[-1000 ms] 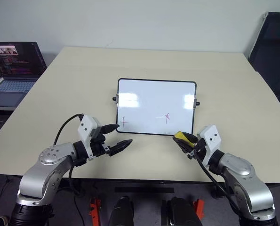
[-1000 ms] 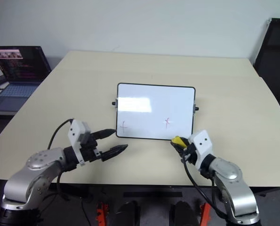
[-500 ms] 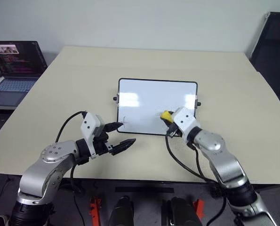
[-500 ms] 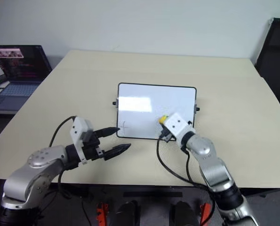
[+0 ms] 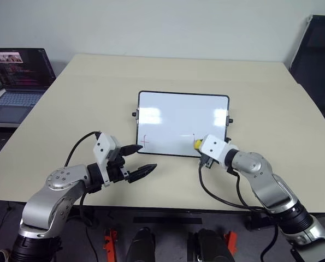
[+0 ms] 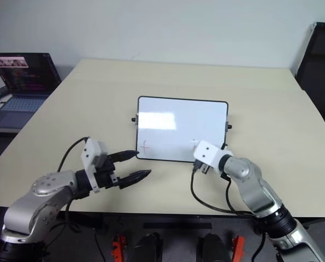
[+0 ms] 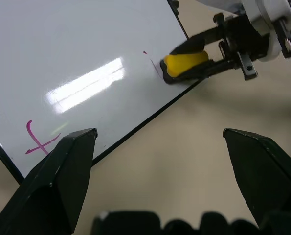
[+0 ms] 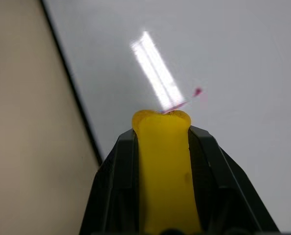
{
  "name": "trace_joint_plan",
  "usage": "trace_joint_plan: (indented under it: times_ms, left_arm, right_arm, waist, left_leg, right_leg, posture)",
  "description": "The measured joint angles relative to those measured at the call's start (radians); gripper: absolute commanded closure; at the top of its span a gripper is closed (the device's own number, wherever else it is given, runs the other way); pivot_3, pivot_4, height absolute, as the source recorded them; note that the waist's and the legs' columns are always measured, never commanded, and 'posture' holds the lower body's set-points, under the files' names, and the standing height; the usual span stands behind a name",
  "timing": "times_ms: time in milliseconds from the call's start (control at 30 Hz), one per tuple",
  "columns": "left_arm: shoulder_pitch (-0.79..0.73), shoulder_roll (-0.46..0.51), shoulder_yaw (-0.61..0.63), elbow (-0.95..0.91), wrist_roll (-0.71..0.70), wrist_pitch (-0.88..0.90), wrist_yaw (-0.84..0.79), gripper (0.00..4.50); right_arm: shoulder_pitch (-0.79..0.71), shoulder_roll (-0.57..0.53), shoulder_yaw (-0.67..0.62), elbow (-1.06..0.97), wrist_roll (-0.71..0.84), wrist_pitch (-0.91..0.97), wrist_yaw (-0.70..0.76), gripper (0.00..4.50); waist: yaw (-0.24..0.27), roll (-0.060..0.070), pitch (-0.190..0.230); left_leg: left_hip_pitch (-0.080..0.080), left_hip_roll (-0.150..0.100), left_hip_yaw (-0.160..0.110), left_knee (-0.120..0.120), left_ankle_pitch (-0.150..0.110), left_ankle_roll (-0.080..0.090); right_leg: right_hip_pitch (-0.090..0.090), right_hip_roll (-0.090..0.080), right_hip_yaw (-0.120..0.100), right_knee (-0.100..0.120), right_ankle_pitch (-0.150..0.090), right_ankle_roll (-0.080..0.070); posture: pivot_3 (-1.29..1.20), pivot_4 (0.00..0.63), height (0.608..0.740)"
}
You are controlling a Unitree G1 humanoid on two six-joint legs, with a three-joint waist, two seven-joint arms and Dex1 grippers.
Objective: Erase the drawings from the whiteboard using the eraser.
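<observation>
A broad beige worktop [image 5: 86, 98] has a laptop [image 5: 17, 76] on a separate surface beyond its left edge and the whiteboard [image 5: 181, 117] lying flat near the middle, its glossy face catching 2 strips of light. The left gripper [image 5: 142, 159] hangs just off the board's near left corner, its 2 black fingers spread apart with nothing between them. The right gripper [image 7: 194, 61] reaches in over the board's near right edge, clamped tight on the eraser [image 5: 198, 144], the yellow block squeezed between both fingers. The eraser's tip sits on the board at a faint remnant of a red mark [image 8: 189, 99]. Of the drawings, 1 red cross [image 5: 145, 143] stands whole by the near left corner, well apart from the eraser.
</observation>
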Motion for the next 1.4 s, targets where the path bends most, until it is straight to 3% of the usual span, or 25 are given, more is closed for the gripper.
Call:
trace_joint_plan:
  times_ms: [333,700,867,1067,1400]
  left_arm:
    - [-0.002,0.0,-0.023,0.044,0.018,-0.042,-0.032,0.0]
    - [0.01,0.0,-0.027,0.049,0.017,-0.053,-0.035,0.0]
    - [0.023,0.0,-0.025,0.055,0.018,-0.063,-0.042,0.0]
    - [0.075,0.003,0.043,0.06,0.017,-0.077,-0.01,0.0]
    - [0.191,-0.027,0.168,0.027,0.023,-0.088,0.111,0.0]
  right_arm:
    - [-0.108,0.139,-0.03,0.118,-0.075,-0.058,-0.17,3.48]
    - [-0.007,0.022,0.018,0.006,-0.065,0.003,0.041,3.48]
    - [-0.006,0.093,-0.014,0.014,-0.056,0.014,0.001,3.48]
    - [0.044,0.221,-0.231,-0.13,0.195,0.136,0.026,3.48]
    - [0.157,0.23,-0.282,-0.248,0.443,0.257,0.066,3.48]
  waist:
    - [-0.001,0.0,0.0]
    - [0.0,-0.001,0.0]
    - [-0.003,0.0,0.0]
    - [0.0,0.0,0.0]
    - [-0.001,0.0,0.0]
  left_leg:
    - [-0.001,0.0,0.0,-0.001,0.0,0.0]
    - [0.002,0.0,0.0,-0.001,0.0,0.0]
    - [0.001,0.0,0.0,-0.001,0.0,0.0]
    - [-0.003,0.0,0.0,-0.003,-0.001,-0.001]
    - [-0.002,0.0,0.0,-0.003,-0.002,-0.002]
  right_leg:
    - [-0.001,0.0,0.0,-0.001,0.001,0.0]
    - [0.0,0.0,0.0,0.0,0.001,0.0]
    - [-0.001,0.0,0.0,0.0,0.001,-0.001]
    - [-0.002,0.0,-0.001,-0.001,-0.001,0.003]
    - [-0.002,0.0,0.0,-0.001,-0.003,0.0]
  posture:
    - [0.0,0.15,0.74]
    - [0.0,0.15,0.74]
    - [0.0,0.15,0.74]
    - [0.0,0.15,0.74]
    - [0.0,0.15,0.74]
